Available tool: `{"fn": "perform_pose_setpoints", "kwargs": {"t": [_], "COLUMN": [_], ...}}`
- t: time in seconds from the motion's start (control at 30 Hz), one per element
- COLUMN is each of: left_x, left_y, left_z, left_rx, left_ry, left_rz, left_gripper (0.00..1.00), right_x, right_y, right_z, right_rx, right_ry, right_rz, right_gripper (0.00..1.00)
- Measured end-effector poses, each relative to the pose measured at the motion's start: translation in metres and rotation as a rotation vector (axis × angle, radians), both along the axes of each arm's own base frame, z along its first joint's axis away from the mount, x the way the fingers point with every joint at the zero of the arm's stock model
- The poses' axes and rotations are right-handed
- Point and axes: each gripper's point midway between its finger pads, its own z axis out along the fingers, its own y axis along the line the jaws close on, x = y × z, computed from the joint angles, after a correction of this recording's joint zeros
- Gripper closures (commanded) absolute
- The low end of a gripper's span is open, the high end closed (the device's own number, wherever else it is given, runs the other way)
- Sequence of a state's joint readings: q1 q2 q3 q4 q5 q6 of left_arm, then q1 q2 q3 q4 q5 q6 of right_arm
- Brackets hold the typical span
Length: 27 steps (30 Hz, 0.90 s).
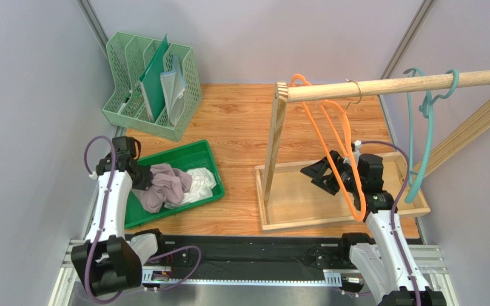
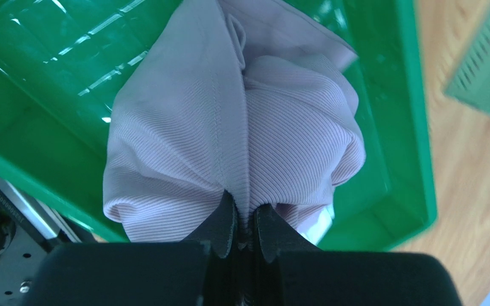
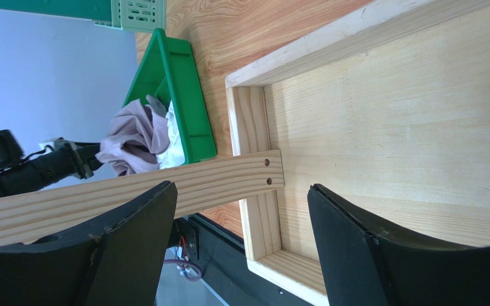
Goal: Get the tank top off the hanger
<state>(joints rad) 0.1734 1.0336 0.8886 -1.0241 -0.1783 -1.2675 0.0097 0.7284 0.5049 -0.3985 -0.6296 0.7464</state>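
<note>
Both arms share one build: white, smooth link shells joined by black cylindrical joint housings. The left arm (image 1: pixel 111 203), at the lower left of the top view, has a purple cable (image 1: pixel 87 159) looping off its upper link and running down its side to a bulky black base joint (image 1: pixel 109 262). The right arm (image 1: pixel 382 245), at the lower right, has a matching purple lead (image 1: pixel 387 145) arching over its black wrist. The left end effector (image 2: pixel 246 217) is matt black, with fingers (image 2: pixel 223 223) tapering to rounded tips above a blocky body. The right end effector (image 3: pixel 241 194) has broad, black, wedge-shaped fingers (image 3: pixel 356 248) with a faintly grainy surface.
</note>
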Motion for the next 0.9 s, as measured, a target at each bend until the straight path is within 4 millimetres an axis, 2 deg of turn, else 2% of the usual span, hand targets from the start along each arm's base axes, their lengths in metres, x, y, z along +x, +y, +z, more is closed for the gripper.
{"fn": "perform_pose_setpoints", "kwargs": {"t": [0.13,0.2,0.23,0.27,0.33,0.37,0.43,0.47,0.5,0.63,0.9], "left_x": [-0.005,-0.007,-0.008,-0.008,-0.007,-0.005,-0.004,-0.004,-0.004,-0.003,0.005], "left_y": [0.018,0.023,0.023,0.023,0.023,0.023,0.023,0.024,0.024,0.028,0.035], "left_z": [-0.033,-0.043,-0.047,-0.049,-0.051,-0.05,-0.049,-0.049,-0.047,-0.028,0.062], "left_rx": [-0.038,-0.053,-0.061,-0.069,-0.079,-0.079,-0.08,-0.079,-0.076,-0.054,0.063], "left_ry": [0.052,0.051,0.051,0.049,0.041,0.036,0.028,0.026,0.024,-0.013,-0.239], "left_rz": [0.119,0.164,0.177,0.187,0.205,0.205,0.212,0.218,0.218,0.221,0.132], "left_gripper": [1.0,0.87,0.8,0.69,0.58,0.46,0.33,0.12,0.01,0.01,0.01], "right_x": [-0.001,-0.001,-0.001,-0.001,-0.001,-0.001,-0.001,-0.001,-0.001,-0.001,-0.001], "right_y": [0.0,0.0,0.0,0.0,0.0,0.0,0.0,0.0,0.0,0.0,0.0], "right_z": [-0.001,-0.001,-0.001,-0.001,-0.001,-0.001,-0.001,-0.001,-0.001,-0.001,-0.002], "right_rx": [0.0,-0.001,-0.002,-0.002,-0.002,-0.002,-0.002,-0.002,-0.002,-0.002,-0.002], "right_ry": [0.006,0.006,0.006,0.007,0.007,0.007,0.007,0.007,0.006,0.006,0.01], "right_rz": [0.0,0.001,0.001,0.001,0.001,0.001,0.001,0.001,0.001,0.001,0.002], "right_gripper": [0.2,0.2,0.2,0.2,0.2,0.2,0.2,0.2,0.2,0.2,0.2]}}
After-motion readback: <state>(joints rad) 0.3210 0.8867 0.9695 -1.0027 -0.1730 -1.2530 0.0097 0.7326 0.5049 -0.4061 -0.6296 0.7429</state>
